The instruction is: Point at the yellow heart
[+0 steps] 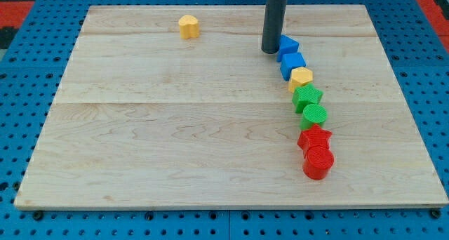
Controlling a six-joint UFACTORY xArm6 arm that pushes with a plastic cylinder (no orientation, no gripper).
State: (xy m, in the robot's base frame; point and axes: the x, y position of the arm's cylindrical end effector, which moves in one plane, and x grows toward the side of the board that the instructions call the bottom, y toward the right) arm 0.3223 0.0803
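Note:
The yellow heart (188, 27) sits alone near the view's top, left of centre, on the wooden board (175, 128). My tip (270, 52) stands on the board well to the right of it, touching or nearly touching the left side of a blue block (287, 45). The rod rises straight up out of the view's top.
A curved line of blocks runs down the view's right: the blue block, a second blue block (292, 63), a yellow block (301, 77), a green star (307, 97), a green cylinder (314, 116), a red star (314, 137), a red cylinder (318, 162).

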